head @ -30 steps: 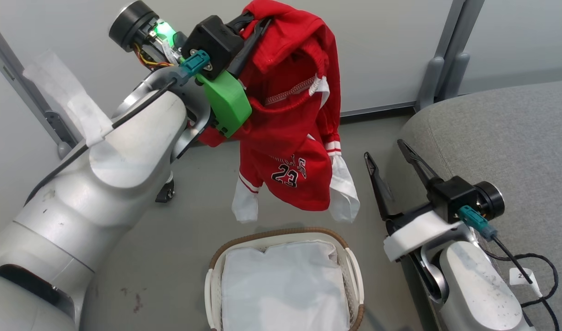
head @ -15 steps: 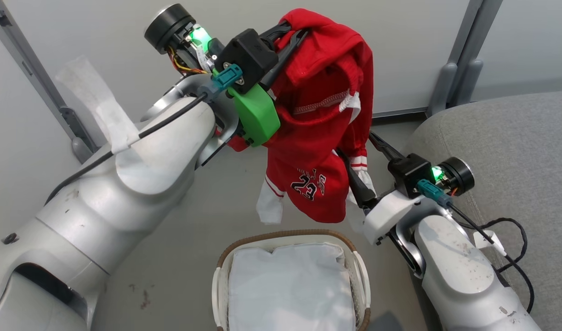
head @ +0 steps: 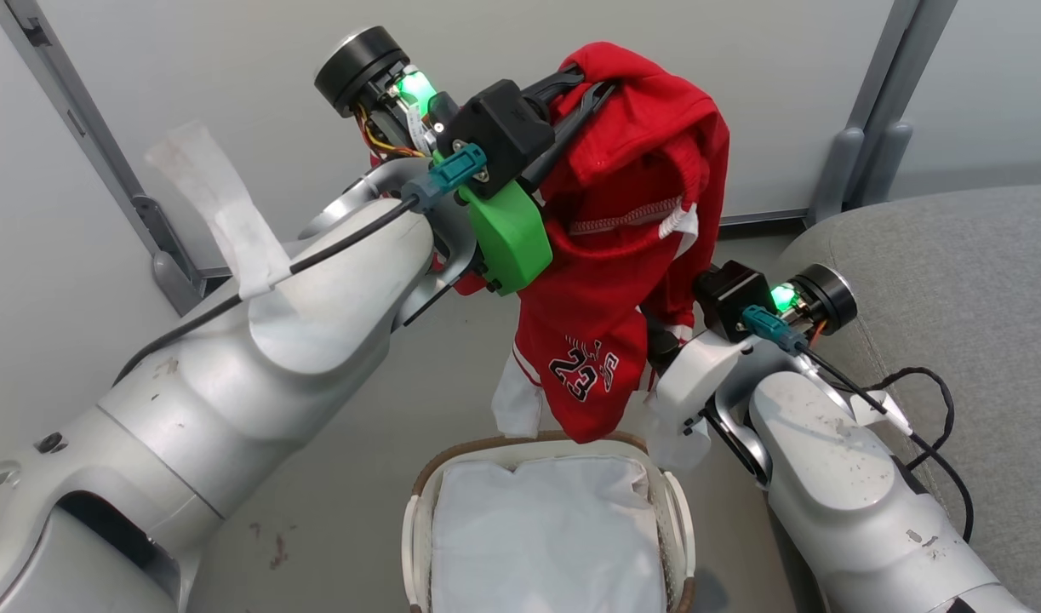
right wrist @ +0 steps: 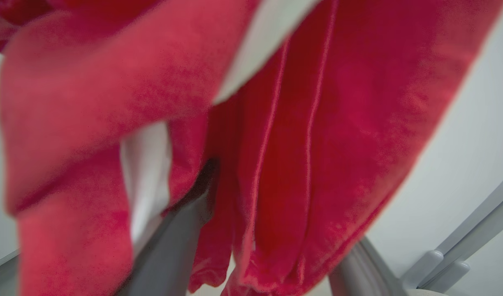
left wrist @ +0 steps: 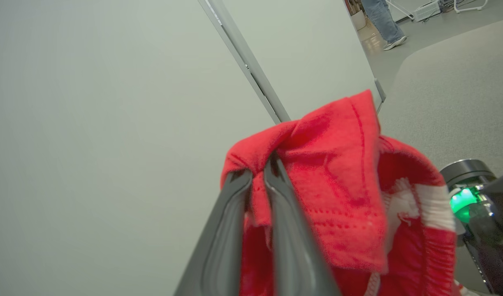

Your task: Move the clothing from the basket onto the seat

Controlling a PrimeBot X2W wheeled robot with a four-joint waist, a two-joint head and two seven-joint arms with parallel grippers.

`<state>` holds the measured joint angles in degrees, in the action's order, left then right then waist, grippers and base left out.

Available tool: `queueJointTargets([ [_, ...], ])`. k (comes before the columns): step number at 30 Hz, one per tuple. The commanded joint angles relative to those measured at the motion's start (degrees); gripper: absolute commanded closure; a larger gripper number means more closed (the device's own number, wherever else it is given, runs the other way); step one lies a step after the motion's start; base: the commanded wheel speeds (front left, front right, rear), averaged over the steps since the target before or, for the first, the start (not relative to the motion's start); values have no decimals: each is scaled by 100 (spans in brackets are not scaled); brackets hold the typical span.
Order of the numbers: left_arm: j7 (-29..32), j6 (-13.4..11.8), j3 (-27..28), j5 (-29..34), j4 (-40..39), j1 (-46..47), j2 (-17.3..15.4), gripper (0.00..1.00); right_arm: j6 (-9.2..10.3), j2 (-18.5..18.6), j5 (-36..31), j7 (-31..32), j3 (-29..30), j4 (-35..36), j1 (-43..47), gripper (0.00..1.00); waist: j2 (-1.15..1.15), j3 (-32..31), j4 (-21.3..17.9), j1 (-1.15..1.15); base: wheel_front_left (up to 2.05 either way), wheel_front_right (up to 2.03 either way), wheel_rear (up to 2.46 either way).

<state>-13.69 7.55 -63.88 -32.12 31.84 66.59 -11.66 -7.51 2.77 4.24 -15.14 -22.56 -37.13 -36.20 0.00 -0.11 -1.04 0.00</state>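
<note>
The red clothing (head: 631,255) with white trim and a "23" print hangs in the air above the basket (head: 520,447), its lower hem just over the brown rim. My left gripper (head: 592,85) is shut on a bunched top fold, and the left wrist view shows the closed fingers (left wrist: 272,197) pinching the red clothing (left wrist: 337,176). My right gripper (head: 656,332) is pushed into the hanging clothing from the right, with its fingertips hidden behind the fabric. In the right wrist view its fingers (right wrist: 169,246) stand apart, open, with the clothing (right wrist: 296,123) draped between them. The grey seat (head: 954,281) lies at the right.
The basket holds only its white liner (head: 541,536). A pale wall panel with grey metal posts (head: 860,162) stands behind the clothing. A black cable (head: 929,400) trails over the seat's edge. A person's leg (left wrist: 383,20) shows far off on the floor.
My right gripper has swung left from beside the seat into the hanging clothing. The head camera has shifted. The left gripper keeps its hold.
</note>
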Motion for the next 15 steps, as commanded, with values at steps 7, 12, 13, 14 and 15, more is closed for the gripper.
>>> queueJointTargets([
  [7,-83,-13,-46,-215,40,-206,-41,100,5,22,119,-2,-129,-79,-116,100,0,-36,43,0,0,0,0],
  [12,-107,-13,-22,-359,103,-343,-96,100,5,21,91,-2,-17,29,-70,100,0,-53,34,0,0,0,0],
  [13,-107,-13,-12,-395,128,-379,-116,100,5,22,74,-2,24,55,-51,100,0,-57,27,0,0,0,0],
  [14,-111,-13,5,-448,153,-413,-134,100,5,22,58,-2,65,77,-36,100,0,-60,19,0,0,0,0],
  [15,-111,-13,25,-488,178,-441,-146,100,5,22,56,-2,98,94,-26,100,0,-62,12,0,0,0,0],
])
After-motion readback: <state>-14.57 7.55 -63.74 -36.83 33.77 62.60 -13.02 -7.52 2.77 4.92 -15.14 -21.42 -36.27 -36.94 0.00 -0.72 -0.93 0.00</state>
